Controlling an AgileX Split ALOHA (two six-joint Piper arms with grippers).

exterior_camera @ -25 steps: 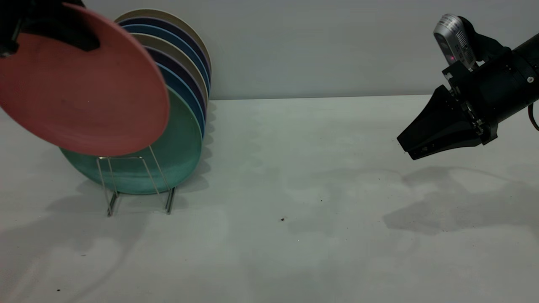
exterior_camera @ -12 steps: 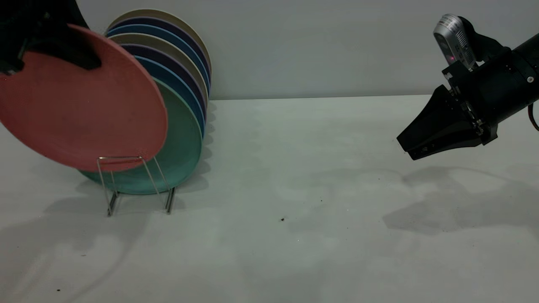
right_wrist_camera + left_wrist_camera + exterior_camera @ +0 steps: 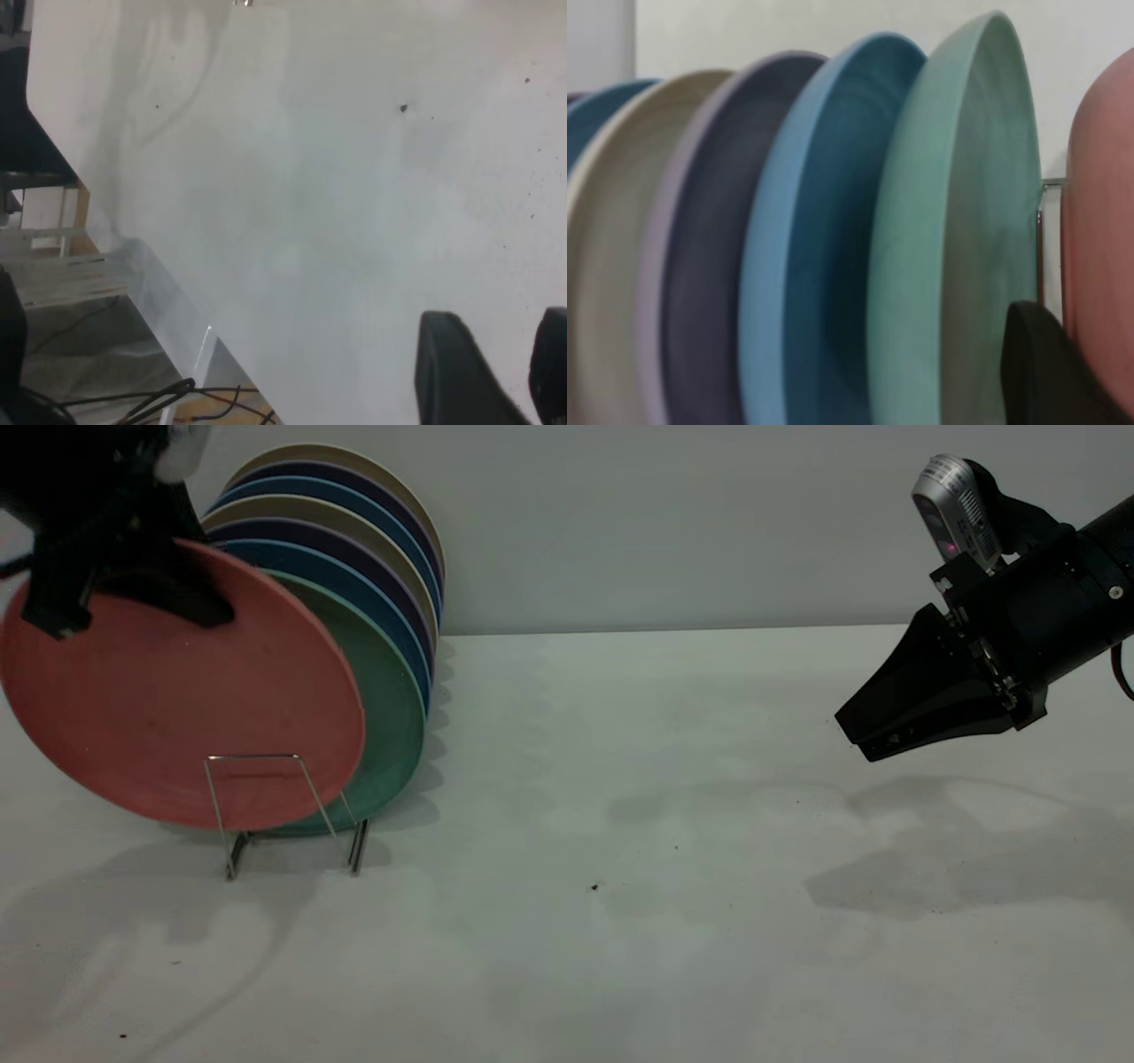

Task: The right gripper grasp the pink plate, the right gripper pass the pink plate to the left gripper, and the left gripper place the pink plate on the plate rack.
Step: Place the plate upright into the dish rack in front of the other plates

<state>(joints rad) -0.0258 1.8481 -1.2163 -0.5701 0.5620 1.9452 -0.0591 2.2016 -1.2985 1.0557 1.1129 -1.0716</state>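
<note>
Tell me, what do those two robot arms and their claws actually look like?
Both are black. The right gripper has wedge-shaped jaws on a boxy body with small screws, a long cylindrical arm behind, a silver ribbed camera on top and a thin black cable at the picture's edge. The left gripper is a bulky black shape.

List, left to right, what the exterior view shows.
Black left gripper clamping the round salmon-pink plate → thin silver wire plate rack → teal-green plate → black right gripper, over the table.
</note>
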